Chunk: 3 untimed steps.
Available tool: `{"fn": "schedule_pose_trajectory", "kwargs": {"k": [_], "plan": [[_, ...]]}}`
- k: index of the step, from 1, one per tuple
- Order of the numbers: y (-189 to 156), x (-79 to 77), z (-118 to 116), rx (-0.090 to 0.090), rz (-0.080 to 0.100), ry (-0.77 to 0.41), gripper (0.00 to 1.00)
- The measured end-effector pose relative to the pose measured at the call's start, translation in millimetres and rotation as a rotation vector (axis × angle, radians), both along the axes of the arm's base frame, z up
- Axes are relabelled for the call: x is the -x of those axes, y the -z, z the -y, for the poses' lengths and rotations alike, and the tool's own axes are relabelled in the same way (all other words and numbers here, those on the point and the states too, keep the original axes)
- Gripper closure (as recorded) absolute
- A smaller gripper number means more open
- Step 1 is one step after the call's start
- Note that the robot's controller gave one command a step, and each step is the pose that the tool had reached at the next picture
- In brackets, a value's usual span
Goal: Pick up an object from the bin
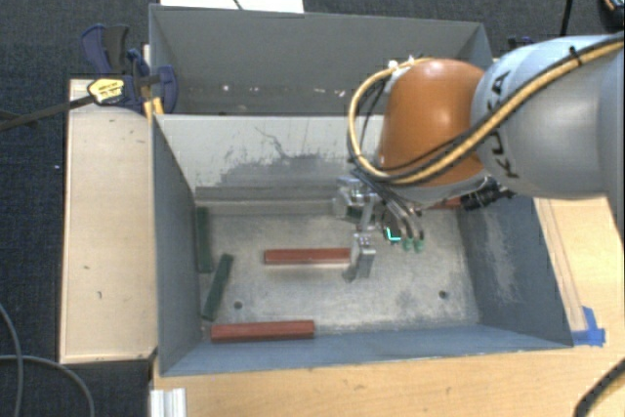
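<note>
- We see the gripper (361, 265) down low inside the grey metal bin (322, 44), a little right of the floor's middle. It hangs under the arm's orange wrist cover (430, 127).
- Yellow and black cables (366, 112) loop round that cover.
- The gripper's tip sits at the right end of a reddish-brown flat rectangular bar (305, 257). That bar lies flat across the middle of the bin floor, long side running left to right.
- The tip and the bar's end are either touching or just beside each other; we cannot tell which from this angle.
- We also cannot tell whether the gripper is released or clenched, because the wrist hardware hides too much of the tip.
- A second reddish-brown flat bar (263, 331) lies along the front wall, left of centre and well apart from the gripper.
- A dark green narrow strip (200, 239) lies along the left wall.
- A second dark green strip (217, 286) lies tilted just beside the first, its lower end near the left end of the front bar.
</note>
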<state>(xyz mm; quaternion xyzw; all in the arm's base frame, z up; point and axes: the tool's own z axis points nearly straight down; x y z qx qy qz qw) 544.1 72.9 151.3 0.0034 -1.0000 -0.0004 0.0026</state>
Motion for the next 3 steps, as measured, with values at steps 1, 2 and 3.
{"fn": "schedule_pose_trajectory", "kwargs": {"k": [1,2,3], "plan": [[83.6,-27.5,-11.6,0.0,0.002,-0.166,0.0],[80.5,-28.7,-11.4,-0.001,0.006,-0.161,1.0],[-165.9,-46.8,7.4,0.0,0.019,-0.171,1.0]]}}
